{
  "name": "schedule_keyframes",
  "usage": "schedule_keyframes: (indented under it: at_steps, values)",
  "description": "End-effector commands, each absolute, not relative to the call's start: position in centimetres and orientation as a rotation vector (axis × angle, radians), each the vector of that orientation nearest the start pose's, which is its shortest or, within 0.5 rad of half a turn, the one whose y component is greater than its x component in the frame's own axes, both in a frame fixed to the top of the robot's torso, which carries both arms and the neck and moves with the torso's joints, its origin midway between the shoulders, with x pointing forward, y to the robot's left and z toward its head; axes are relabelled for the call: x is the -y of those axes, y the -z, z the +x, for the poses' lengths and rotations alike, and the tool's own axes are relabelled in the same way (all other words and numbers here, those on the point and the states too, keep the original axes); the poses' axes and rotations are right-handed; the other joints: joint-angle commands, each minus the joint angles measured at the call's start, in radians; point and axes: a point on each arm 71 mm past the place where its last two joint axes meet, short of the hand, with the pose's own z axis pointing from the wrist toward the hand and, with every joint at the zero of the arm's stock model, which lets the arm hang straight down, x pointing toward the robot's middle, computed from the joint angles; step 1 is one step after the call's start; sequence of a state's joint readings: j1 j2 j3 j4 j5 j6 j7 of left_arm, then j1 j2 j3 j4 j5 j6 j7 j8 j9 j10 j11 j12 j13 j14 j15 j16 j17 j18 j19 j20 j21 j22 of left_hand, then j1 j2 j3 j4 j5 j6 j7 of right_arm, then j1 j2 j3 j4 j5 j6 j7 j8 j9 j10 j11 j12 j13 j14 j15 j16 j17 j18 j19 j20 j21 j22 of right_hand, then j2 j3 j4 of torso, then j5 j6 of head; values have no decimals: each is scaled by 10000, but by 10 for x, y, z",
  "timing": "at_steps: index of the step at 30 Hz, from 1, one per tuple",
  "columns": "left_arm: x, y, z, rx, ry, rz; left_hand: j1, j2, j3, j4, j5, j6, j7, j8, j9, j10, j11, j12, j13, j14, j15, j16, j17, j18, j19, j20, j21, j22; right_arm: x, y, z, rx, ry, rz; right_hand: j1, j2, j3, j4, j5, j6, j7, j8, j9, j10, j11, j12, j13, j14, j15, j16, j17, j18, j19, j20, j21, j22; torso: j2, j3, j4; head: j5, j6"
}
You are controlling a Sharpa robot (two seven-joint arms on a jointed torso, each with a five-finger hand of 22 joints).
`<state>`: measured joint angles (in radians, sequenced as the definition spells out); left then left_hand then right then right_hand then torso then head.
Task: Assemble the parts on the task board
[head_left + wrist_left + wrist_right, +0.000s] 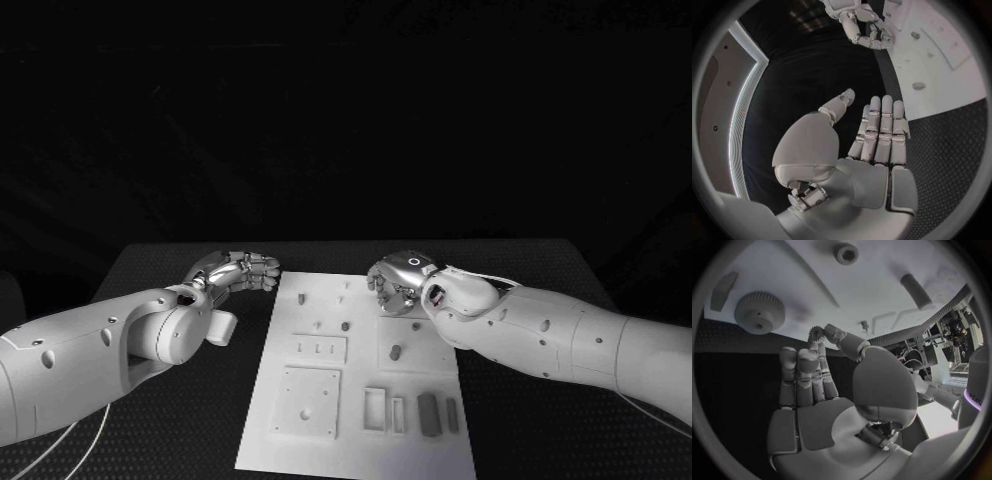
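The white task board [353, 455] lies mid-table with grey parts on it. My left hand [238, 272] hovers just off the board's far left corner; in the left wrist view this hand [873, 135] is flat with straight fingers and holds nothing. My right hand [400, 284] hangs over the board's far end with its fingers curled in. In the right wrist view a small gear [817, 333] looks pinched between its thumb and a fingertip. Beyond it on the board [817, 280] sit a large gear [759, 312], a round peg [916, 290] and a nut-like piece [846, 252].
Nearer me the board carries a square plate [307, 400], a smaller plate [319, 348], a short peg [395, 352] and dark oblong pieces [428, 412]. Black table [173, 270] surrounds the board on both sides. The left wrist view shows the right hand [864, 30] above the board [942, 85].
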<state>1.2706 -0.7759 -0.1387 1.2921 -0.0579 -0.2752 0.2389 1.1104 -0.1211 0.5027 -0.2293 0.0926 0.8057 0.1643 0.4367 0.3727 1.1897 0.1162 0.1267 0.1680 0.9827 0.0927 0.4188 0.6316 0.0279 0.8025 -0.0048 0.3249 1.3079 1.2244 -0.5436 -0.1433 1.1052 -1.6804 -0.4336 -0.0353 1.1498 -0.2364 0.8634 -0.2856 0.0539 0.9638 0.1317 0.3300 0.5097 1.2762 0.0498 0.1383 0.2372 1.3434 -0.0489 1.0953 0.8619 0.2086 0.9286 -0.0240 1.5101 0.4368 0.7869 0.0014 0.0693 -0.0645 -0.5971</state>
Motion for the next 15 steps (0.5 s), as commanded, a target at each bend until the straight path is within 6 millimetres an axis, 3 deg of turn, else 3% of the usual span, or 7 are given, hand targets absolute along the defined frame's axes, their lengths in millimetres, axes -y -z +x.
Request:
schedule_keyframes:
  at_steps: [1,15]
  values:
    - [-243,198,530,-15587,13008,-11072,-88,-6,1,-56,23,-17,61,-43,13,-39,-2,-63,17,56,-9,44,14,147,-25,-42,61,228,157,218,543,-15041,-5435,-3384,-91,40,-89,2,-54,-66,59,-32,-12,437,-26,-86,32,-206,-150,-33,-44,532,-67,-35,-38,2,5,2,8,-6,4]
    - [-244,199,531,-15578,12973,-11087,-98,-18,18,-74,25,-42,107,-77,19,-39,10,-92,34,56,-9,46,20,148,-30,-42,77,227,152,234,541,-14593,-6318,-1856,-105,137,-162,-20,-54,-110,81,-59,0,270,45,-243,171,-472,-80,-162,-181,532,-374,144,-162,11,23,3,27,69,3]
